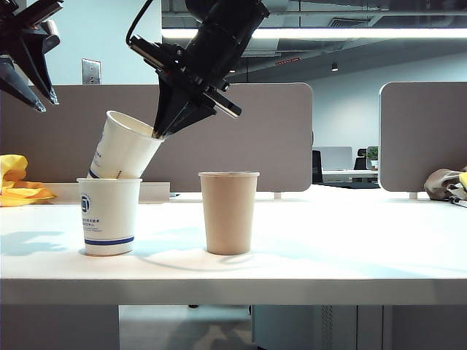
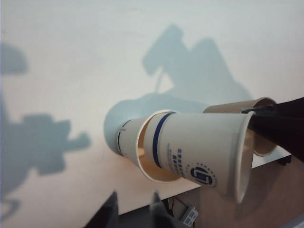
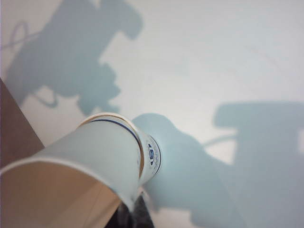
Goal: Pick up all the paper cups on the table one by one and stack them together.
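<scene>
You have three paper cups in play on the white table (image 1: 328,240). One white cup with a blue band (image 1: 109,216) stands upright near the front left of the table. A second white cup (image 1: 124,146) hangs tilted above it, its base dipped just inside the standing cup's mouth and its open rim leaning up toward the right. Your right gripper (image 1: 157,134) has reached across to the left side and is pinched shut on that tilted cup's rim, one finger inside the mouth and one outside. The left wrist view shows the same pair from above: the tilted cup (image 2: 199,154) nosing into the standing cup (image 2: 130,142), with the dark right arm at the rim. In the right wrist view the held cup (image 3: 80,166) fills the foreground over the lower cup (image 3: 151,159).

The tan-brown cup (image 1: 228,212) stands upright just right of the pair, apart from both.

Your left gripper (image 1: 29,69) hovers high at the far left, well clear of the cups, fingers (image 2: 107,213) apart and holding nothing.

Grey divider panels (image 1: 277,138) back the table, with yellow cloth (image 1: 16,182) at the left.
</scene>
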{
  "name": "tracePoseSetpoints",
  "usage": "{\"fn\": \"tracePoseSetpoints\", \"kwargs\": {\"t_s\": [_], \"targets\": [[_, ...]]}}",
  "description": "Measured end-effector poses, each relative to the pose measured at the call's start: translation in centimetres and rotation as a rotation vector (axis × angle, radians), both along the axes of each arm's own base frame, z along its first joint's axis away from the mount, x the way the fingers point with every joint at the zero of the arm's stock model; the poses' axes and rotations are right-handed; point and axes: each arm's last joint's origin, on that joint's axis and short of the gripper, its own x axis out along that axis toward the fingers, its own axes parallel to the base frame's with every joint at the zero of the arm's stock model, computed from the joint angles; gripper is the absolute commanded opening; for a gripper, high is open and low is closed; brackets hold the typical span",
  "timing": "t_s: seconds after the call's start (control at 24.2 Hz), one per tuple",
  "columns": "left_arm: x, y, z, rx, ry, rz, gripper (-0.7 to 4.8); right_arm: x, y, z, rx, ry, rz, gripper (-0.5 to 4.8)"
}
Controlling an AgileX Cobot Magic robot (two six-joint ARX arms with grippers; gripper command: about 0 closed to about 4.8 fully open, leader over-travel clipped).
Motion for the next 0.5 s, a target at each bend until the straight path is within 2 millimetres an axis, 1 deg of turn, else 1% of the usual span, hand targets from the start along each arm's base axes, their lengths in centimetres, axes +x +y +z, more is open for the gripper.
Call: {"fn": "tracePoseSetpoints", "kwargs": {"t_s": [0.08, 0.12, 0.17, 0.25, 0.29, 0.41, 0.5], "targets": [[0.0, 0.01, 0.0, 0.0, 0.0, 0.0, 0.89, 0.03, -0.02, 0.01, 0.0, -0.001, -0.001, 0.09], [0.0, 0.01, 0.0, 0.0, 0.0, 0.0, 0.89, 0.05, -0.05, 0.01, 0.0, -0.001, -0.002, 0.3], [0.0, 0.0, 0.0, 0.0, 0.0, 0.0, 0.89, 0.06, -0.07, 0.01, 0.0, -0.001, -0.002, 0.66], [0.0, 0.0, 0.0, 0.0, 0.0, 0.0, 0.89, 0.06, -0.07, 0.02, 0.0, -0.001, -0.002, 0.68], [0.0, 0.0, 0.0, 0.0, 0.0, 0.0, 0.89, 0.06, -0.07, 0.02, 0.0, 0.0, -0.002, 0.78], [0.0, 0.0, 0.0, 0.0, 0.0, 0.0, 0.89, 0.06, -0.07, 0.03, 0.0, -0.001, -0.002, 1.49], [0.0, 0.0, 0.0, 0.0, 0.0, 0.0, 0.89, 0.07, -0.06, 0.15, 0.003, -0.004, -0.002, 1.49]]}}
